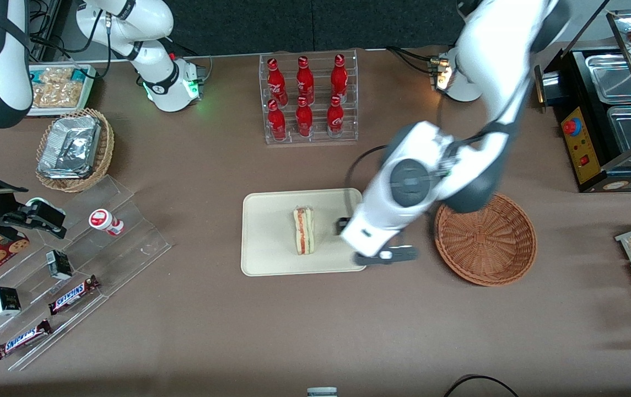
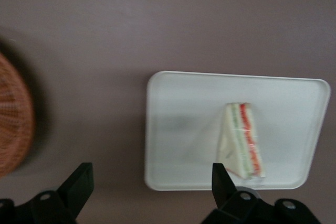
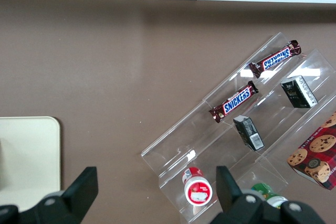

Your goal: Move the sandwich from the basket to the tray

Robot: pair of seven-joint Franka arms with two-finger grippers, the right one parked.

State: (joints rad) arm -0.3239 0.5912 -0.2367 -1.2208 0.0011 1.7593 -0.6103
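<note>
Snickers bars (image 1: 73, 294) lie on a clear stepped display stand (image 1: 61, 264) near the table's front edge, toward the parked arm's end. Farther in, about mid-table, the tray (image 1: 271, 259) carries the sandwich (image 1: 303, 230), which lies near the tray's middle with its red and green filling edge showing. Beside the tray, toward the working arm's end, sits the basket (image 1: 485, 240), with nothing visible inside it. The gripper (image 1: 367, 240) hovers between the two, above the tray edge that faces the basket; its fingers (image 2: 79, 184) are spread wide apart and hold nothing. Seen from the left wrist, the sandwich lies flat on the tray, clear of both fingertips. Red cola bottles (image 1: 305, 96) stand in a clear rack close to the table's rear edge
</note>
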